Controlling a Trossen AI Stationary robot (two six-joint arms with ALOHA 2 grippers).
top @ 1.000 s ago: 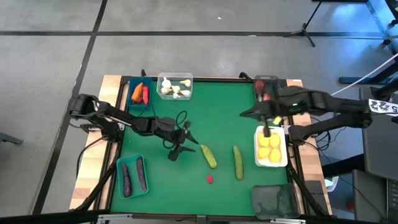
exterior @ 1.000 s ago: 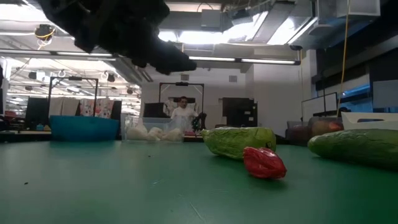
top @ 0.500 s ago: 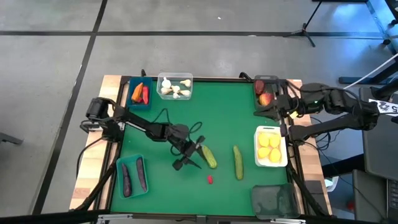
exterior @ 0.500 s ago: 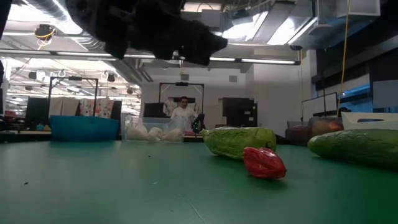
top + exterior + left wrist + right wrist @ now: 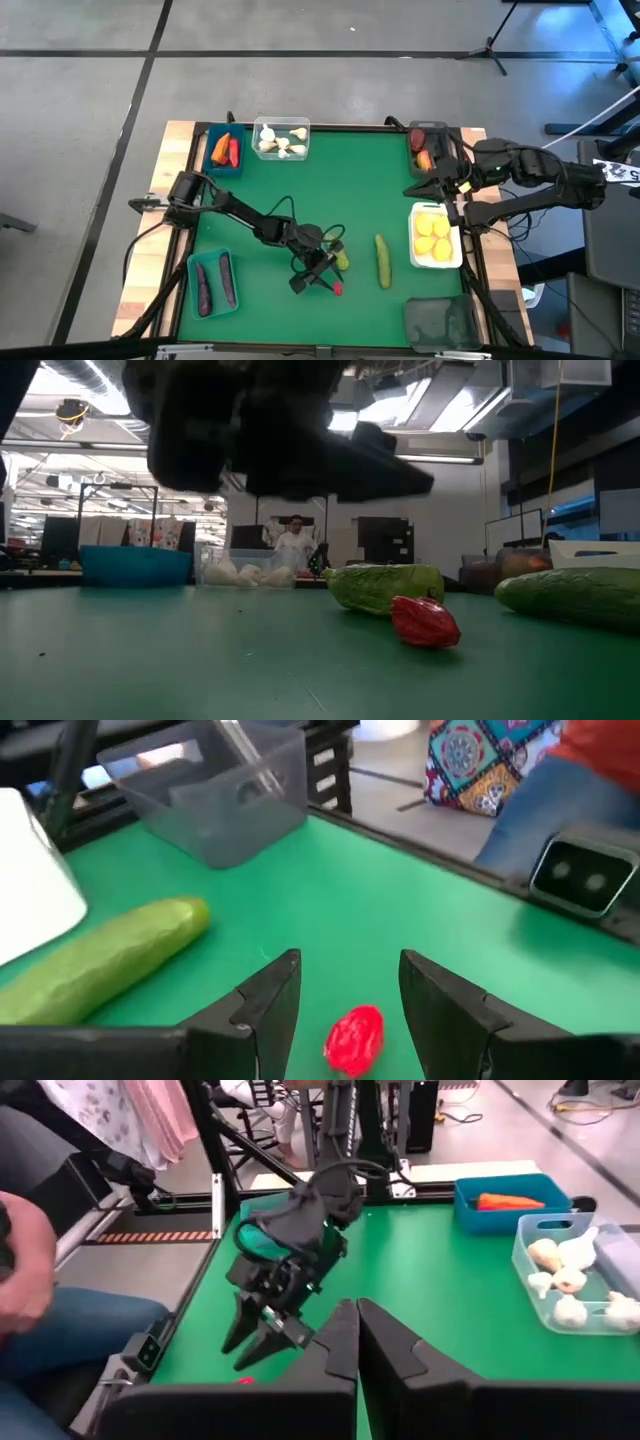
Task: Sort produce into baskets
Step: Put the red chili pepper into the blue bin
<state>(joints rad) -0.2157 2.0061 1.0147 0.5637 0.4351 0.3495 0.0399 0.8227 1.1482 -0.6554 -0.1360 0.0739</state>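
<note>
Hovering low over the green table (image 5: pixel 280 170), the left gripper (image 5: pixel 318 277) approaches a small red pepper (image 5: pixel 354 1038), its two dark fingers (image 5: pixel 268 1000) parted with the toy still below and beyond their tips and not yet pinched. From above, the pepper (image 5: pixel 338 289) lies toward six o'clock on the mat, just beside the shorter cucumber (image 5: pixel 341 259), with a longer cucumber (image 5: pixel 383 262) a little farther toward three o'clock. The right gripper (image 5: pixel 436 183) waits with its fingers pressed together at the three o'clock edge, between the apple tray (image 5: pixel 428 135) and the white basket (image 5: pixel 436 262) of lemons (image 5: pixel 434 238).

The pepper looks like a light, hollow plastic piece, wrinkled on its surface and probably stiff; it should weigh next to nothing but may skate on the smooth mat or pop out sideways if squeezed off-centre. A hold across its thick middle, with the fingertips low against the table, seems the safest bet. The neighbouring cucumber is close enough that it could be nudged.

Its likely destination is the blue basket (image 5: pixel 224 150) at eleven o'clock, which already holds a carrot and something red; garlic fills the clear basket (image 5: pixel 282 138) beside it, eggplants lie in a basket (image 5: pixel 213 284) at eight o'clock, and a dark tray (image 5: pixel 441 322) at five o'clock has no produce visible in it. A seated person's knee shows beyond the table in the wrist views.
</note>
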